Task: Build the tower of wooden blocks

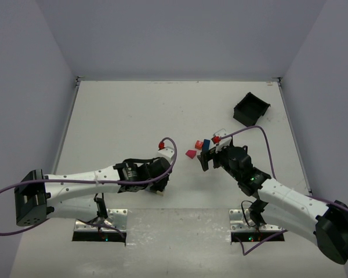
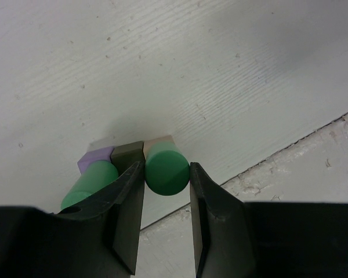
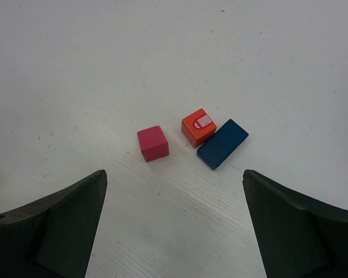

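My left gripper [image 2: 166, 166] is shut on a green cylinder [image 2: 167, 172], whose round end faces the wrist camera. Just behind it lie a tan block [image 2: 160, 141], a dark olive block [image 2: 127, 156], a purple block [image 2: 95, 157] and a second green cylinder [image 2: 90, 184]. In the top view these pieces are mostly hidden under the left arm. My right gripper [image 3: 174, 174] stands open above the table, with a magenta cube [image 3: 152, 143], an orange-red cube [image 3: 198, 127] and a blue flat block [image 3: 223, 143] ahead of it, untouched. The tower being built is in the left wrist view.
A square black bin [image 1: 250, 109] sits tilted at the back right. The red cube [image 1: 198, 143], blue block [image 1: 206, 145] and magenta cube [image 1: 191, 154] lie mid-table between the arms. A seam in the table edge [image 2: 290, 145] runs close to the left fingers.
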You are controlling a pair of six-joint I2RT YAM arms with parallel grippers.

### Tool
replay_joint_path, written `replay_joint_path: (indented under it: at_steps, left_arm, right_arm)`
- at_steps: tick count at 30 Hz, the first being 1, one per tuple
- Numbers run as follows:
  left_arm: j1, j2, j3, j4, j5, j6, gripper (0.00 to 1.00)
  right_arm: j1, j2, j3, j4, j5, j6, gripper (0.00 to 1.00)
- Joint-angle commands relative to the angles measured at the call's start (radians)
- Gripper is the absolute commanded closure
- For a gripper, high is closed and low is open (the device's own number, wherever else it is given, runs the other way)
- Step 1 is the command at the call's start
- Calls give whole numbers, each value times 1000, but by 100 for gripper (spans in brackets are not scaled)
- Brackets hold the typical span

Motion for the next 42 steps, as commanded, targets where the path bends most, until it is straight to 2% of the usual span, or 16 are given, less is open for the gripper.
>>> replay_joint_path:
  at_steps: [1, 42]
  left_arm:
    - [-20, -17, 15, 35, -13, -5, 100]
    - [-41, -2, 7, -20, -60, -83, 97]
  right_arm:
    - [-2, -2, 16, 52, -2, -15, 1]
    - [-3, 16, 23, 38, 44, -4, 1]
